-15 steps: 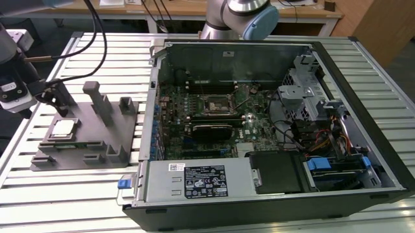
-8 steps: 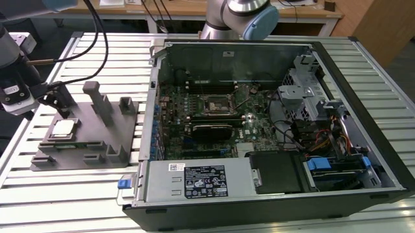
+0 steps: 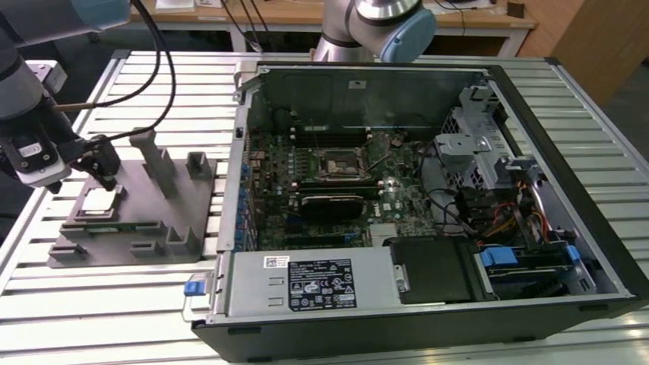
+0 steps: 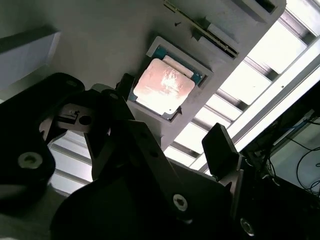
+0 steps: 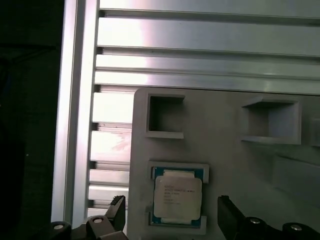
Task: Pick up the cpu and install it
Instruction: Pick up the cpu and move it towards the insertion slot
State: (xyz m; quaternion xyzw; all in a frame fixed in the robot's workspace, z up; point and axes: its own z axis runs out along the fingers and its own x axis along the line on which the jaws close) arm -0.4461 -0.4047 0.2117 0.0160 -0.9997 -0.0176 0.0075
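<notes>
The cpu lies flat in its recess on the grey tray. My gripper hangs over it, fingers spread wide to either side.

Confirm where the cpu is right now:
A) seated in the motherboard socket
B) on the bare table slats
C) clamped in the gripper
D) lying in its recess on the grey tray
D: in the first wrist view the cpu lies flat in its recess on the tray, with the gripper open and its fingers spread to either side.
</notes>
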